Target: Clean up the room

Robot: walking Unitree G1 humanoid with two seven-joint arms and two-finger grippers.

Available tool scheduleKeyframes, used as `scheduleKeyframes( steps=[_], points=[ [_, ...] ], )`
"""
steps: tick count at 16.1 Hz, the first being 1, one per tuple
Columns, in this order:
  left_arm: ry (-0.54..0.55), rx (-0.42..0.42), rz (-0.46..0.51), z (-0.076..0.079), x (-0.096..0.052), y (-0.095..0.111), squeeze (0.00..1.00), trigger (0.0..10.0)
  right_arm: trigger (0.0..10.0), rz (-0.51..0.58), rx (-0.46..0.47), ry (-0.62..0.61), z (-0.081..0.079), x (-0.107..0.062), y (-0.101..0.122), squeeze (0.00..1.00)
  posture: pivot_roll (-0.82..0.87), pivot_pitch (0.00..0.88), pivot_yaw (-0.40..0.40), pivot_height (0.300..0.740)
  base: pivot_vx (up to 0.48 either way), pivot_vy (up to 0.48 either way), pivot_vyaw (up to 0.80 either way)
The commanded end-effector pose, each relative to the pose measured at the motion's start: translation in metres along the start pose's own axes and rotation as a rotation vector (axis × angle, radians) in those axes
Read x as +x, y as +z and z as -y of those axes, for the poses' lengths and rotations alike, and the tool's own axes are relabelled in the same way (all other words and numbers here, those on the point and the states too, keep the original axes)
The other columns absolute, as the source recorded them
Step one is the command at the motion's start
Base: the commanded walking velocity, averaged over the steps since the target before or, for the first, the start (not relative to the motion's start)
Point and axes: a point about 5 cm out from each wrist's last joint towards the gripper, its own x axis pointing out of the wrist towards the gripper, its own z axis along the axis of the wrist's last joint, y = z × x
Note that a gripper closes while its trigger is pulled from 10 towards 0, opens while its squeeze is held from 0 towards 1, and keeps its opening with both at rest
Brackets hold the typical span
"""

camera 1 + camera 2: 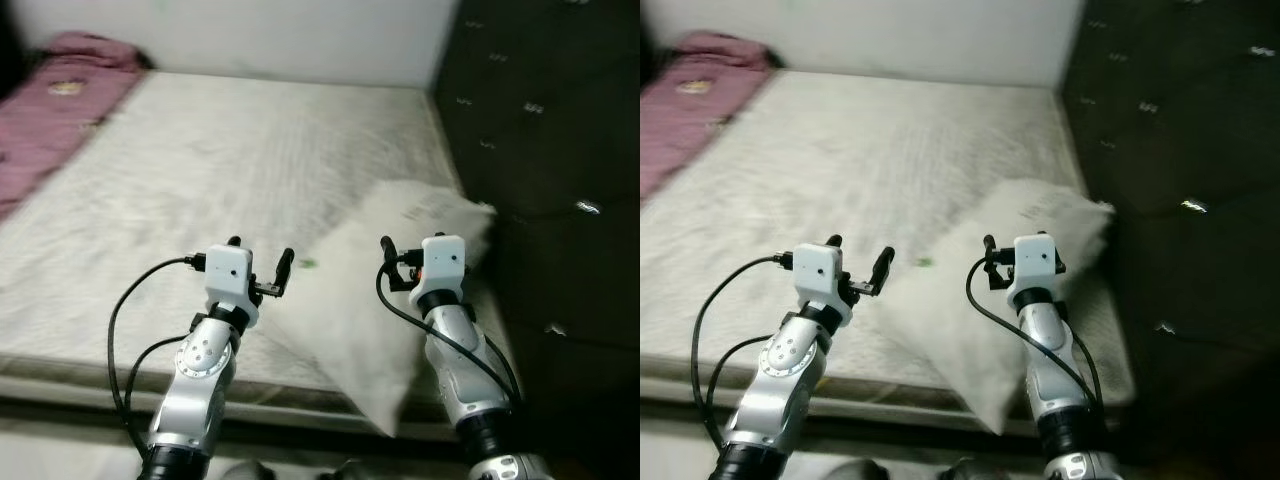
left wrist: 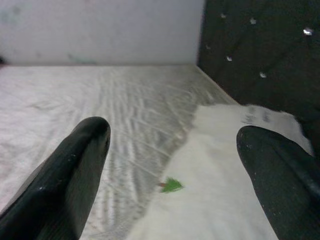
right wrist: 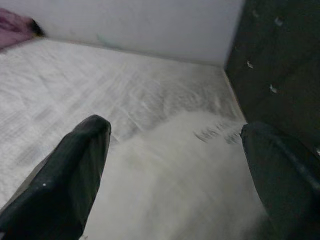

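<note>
White pillow (image 1: 385, 300) lies at the bed's (image 1: 200, 170) near right corner, one end against the dark tufted headboard (image 1: 560, 150), the other hanging over the near edge. We see bare pale mattress over most of the bed; a pink blanket (image 1: 55, 100) is bunched at the far left corner. A small green scrap (image 2: 171, 185) sits on the pillow's left edge. Our left claw (image 1: 260, 258) hovers above the near edge just left of the pillow, fingers spread wide, holding nothing. Our right claw (image 3: 175, 165) hangs over the pillow, fingers also wide apart and empty. Neither claw touches the fabric. Grey printed marks show on the pillow's headboard end.
</note>
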Motion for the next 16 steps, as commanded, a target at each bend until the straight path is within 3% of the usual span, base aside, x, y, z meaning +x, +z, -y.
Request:
scheduleKeyframes(
  steps=[1, 7, 9, 10, 13, 16],
  points=[
    [0.003, 0.007, 0.004, -0.001, 0.002, 0.002, 0.0, 10.0, 10.0, 0.007, 0.003, 0.002, 0.001, 0.001, 0.002, 0.0, 0.02, 0.043, -0.024, 0.74, 0.0, -0.315, 0.0],
    [0.039, -0.008, 0.022, -0.005, 0.002, 0.005, 0.0, 10.0, 10.0, 0.006, 0.001, 0.002, 0.001, 0.001, 0.002, 0.0, 0.02, 0.042, -0.025, 0.74, 0.0, -0.05, 0.0],
    [0.191, 0.102, 0.033, -0.02, 0.001, 0.011, 0.0, 10.0, 10.0, 0.007, 0.002, 0.002, 0.001, 0.001, 0.002, 0.0, 0.02, 0.04, -0.026, 0.74, 0.0, 0.0, 0.0],
    [0.215, 0.147, 0.058, -0.024, 0.0, 0.015, 0.0, 10.0, 10.0, 0.007, 0.002, 0.002, 0.001, 0.001, 0.002, 0.0, 0.02, 0.039, -0.025, 0.74, 0.0, 0.0, 0.0],
    [0.092, 0.088, 0.115, -0.022, -0.013, 0.02, 0.0, 10.0, 10.0, 0.013, 0.0, 0.0, 0.001, -0.001, 0.002, 0.0, 0.03, 0.032, -0.011, 0.74, 0.0, 0.0, 0.0],
    [0.237, 0.127, 0.098, -0.036, -0.03, 0.014, 0.0, 10.0, 10.0, 0.031, 0.02, -0.018, 0.003, -0.007, 0.008, 0.0, 0.04, 0.029, -0.002, 0.74, 0.0, 0.0, 0.0]
  ],
)
